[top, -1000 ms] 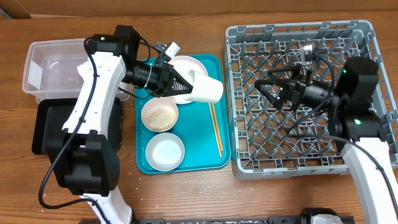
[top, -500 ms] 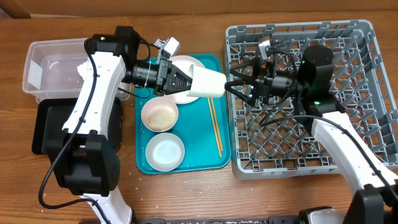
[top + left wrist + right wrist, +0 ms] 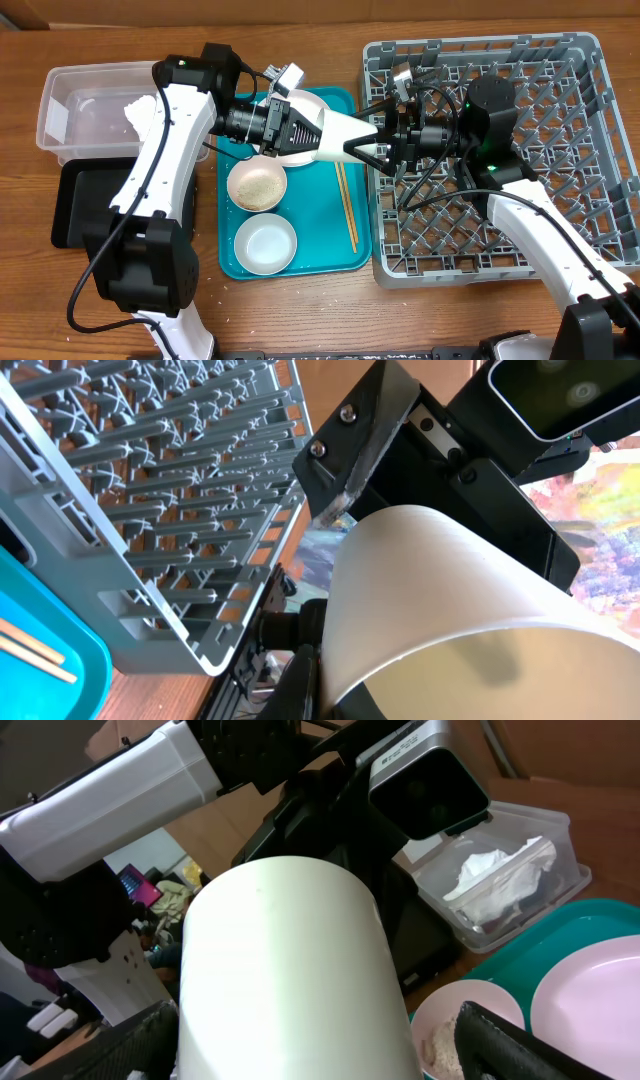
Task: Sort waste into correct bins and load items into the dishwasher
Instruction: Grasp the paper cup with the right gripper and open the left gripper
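left pincer (image 3: 312,130) holds the white cup (image 3: 340,138) sideways above the teal tray (image 3: 320,228); right pincer (image 3: 368,148), fingers spread, brackets its other end beside the grey rack (image 3: 480,46). chopsticks (image 3: 346,205) lie on the tray.

The large tray (image 3: 320,235) lies left of the dish rack (image 3: 590,160); at its left, the tub (image 3: 45,110) sits behind the shallow tray (image 3: 75,215). On the large tray, back to front — plate (image 3: 312,104), rice bowl (image 3: 257,186), bowl (image 3: 265,244); chopsticks (image 3: 347,210) at their right. The cup (image 3: 335,135) hangs over its rear right corner.
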